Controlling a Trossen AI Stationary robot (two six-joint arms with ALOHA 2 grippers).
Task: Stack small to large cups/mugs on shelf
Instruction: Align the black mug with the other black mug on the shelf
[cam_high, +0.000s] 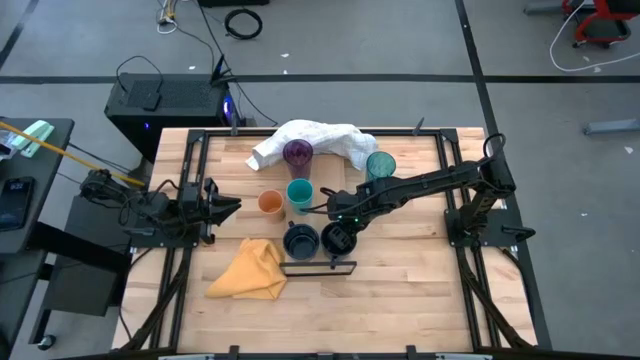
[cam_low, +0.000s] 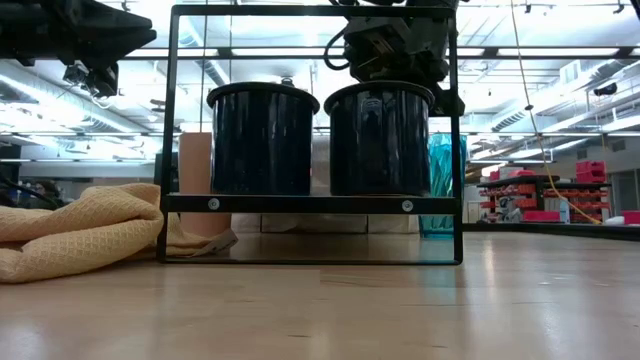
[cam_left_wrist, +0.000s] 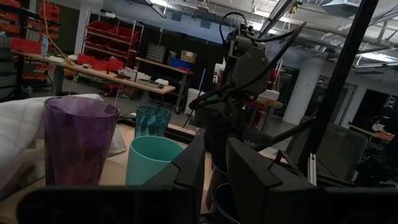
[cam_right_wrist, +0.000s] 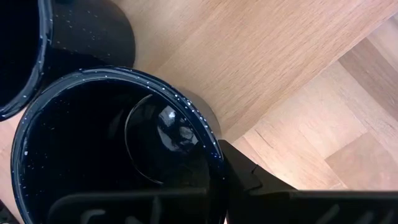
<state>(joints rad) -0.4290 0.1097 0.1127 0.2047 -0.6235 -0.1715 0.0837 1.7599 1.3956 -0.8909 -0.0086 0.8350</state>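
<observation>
Two dark navy mugs stand side by side on the shelf (cam_low: 310, 203), a board in a dark metal frame near the table's front. My right gripper (cam_high: 342, 218) reaches down from above and is shut on the right mug (cam_low: 380, 140). The left mug (cam_low: 262, 140) stands free on its base. Behind them on the shelf stand the short teal cup (cam_high: 299, 193) and the purple tumbler (cam_high: 297, 153), and on the table the orange cup and the teal tumbler (cam_high: 380, 165). My left gripper (cam_left_wrist: 216, 180) waits at the table's left, slightly open, with nothing between its fingers. My right gripper holds the right mug by its rim (cam_right_wrist: 211, 152). One finger (cam_right_wrist: 249, 177) shows outside the wall; the other is lost against the dark inside. The fingers come steeply from above, slanting from the table's right. The mug is upright, its base on the shelf board.
A white cloth (cam_high: 320, 138) lies bunched at the table's far edge behind the tumblers. A yellow cloth (cam_high: 250, 270) lies crumpled at the front left, beside the shelf frame. Bare wood stretches in front of the shelf and at the right front.
</observation>
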